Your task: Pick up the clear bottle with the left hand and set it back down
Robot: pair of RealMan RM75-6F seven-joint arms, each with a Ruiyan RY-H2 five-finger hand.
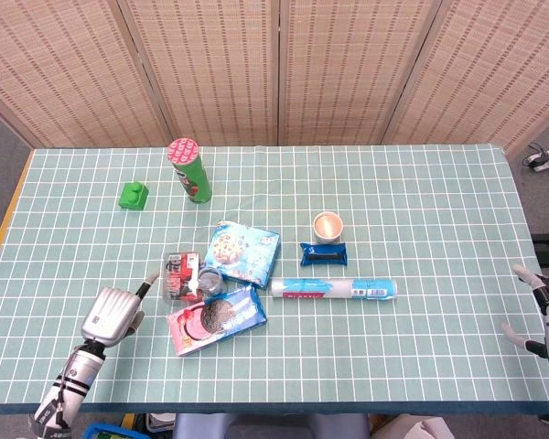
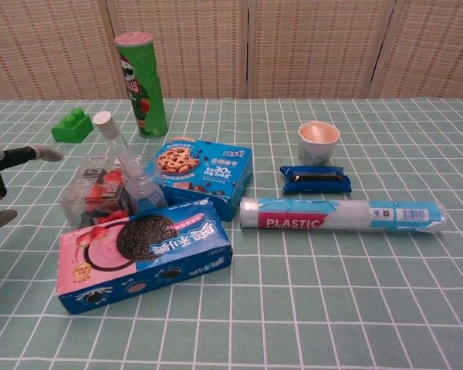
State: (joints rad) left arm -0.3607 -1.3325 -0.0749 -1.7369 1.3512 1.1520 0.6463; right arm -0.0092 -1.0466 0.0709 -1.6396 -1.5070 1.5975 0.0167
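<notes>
The clear bottle (image 2: 135,173) with a white cap stands tilted among the snack packs left of centre; from above it shows as a small round top (image 1: 209,277). My left hand (image 1: 115,306) hovers just left of it, fingers apart and empty, a short gap from the bottle. In the chest view only the fingertips of that left hand (image 2: 8,181) enter at the left edge. My right hand (image 1: 547,311) stays at the table's right edge, open and empty.
Around the bottle lie a clear box of red sweets (image 2: 92,193), a blue-pink cookie box (image 2: 143,253) and a blue cookie box (image 2: 204,176). A green chips can (image 2: 142,74), green brick (image 2: 72,125), paper cup (image 2: 319,141), dark blue packet (image 2: 315,179) and plastic roll (image 2: 341,214) stand farther off.
</notes>
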